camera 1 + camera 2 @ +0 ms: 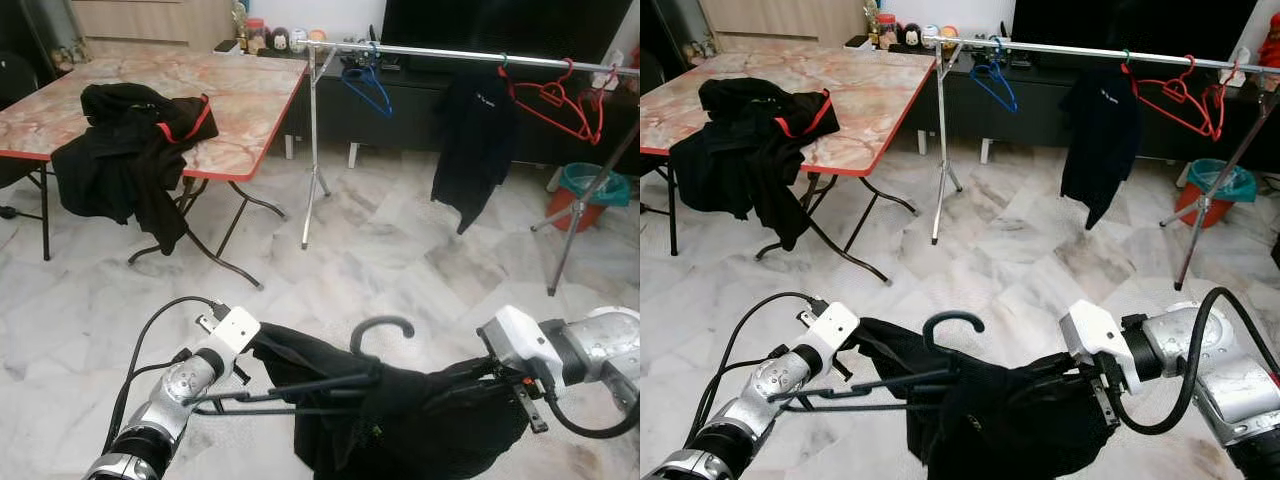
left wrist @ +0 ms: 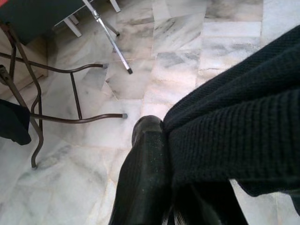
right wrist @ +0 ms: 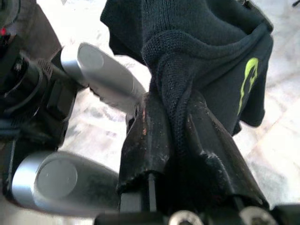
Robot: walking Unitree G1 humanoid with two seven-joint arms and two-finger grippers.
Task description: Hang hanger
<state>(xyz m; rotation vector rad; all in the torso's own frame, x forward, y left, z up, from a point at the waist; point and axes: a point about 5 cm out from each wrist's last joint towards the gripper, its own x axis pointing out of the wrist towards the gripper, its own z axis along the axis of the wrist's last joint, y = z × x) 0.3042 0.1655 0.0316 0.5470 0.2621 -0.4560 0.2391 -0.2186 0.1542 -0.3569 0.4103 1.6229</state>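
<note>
1. A black knit garment [image 1: 420, 420] on a dark hanger [image 1: 378, 330] hangs between the two grippers at the bottom centre of the head views; only the hanger's smooth curved hook stands up above the cloth.
2. The left gripper [image 1: 365, 390] reaches in from the lower left, its short black fingers at the garment's upper left corner, clamped on the cloth. In the left wrist view a matte black finger [image 2: 143, 173] presses against ribbed knit fabric.
3. The right gripper [image 1: 1065, 375] comes in from the lower right, its white boxy wrist behind it. In the right wrist view its worn, scuffed fingers [image 3: 150, 140] pinch a bunched fold of the knit; a yellow-green logo [image 3: 248, 79] shows on the cloth.
4. A shiny metal rack [image 1: 450, 55] crosses the upper right on thin tripod legs. On its rail hang a blue wire hanger [image 1: 368, 88], a black top [image 1: 475, 140] and red hangers [image 1: 560, 105].
5. A folding table [image 1: 250, 110] with a pink marbled top and red edge sits at the upper left on bent dark tube legs. A heap of black clothes [image 1: 125, 150] with a red hanger [image 1: 190, 125] drapes over its near edge.
6. The floor [image 1: 400, 260] is glossy grey-veined marble tile. An orange-red bucket with a teal liner [image 1: 595, 185] stands at the right edge.
</note>
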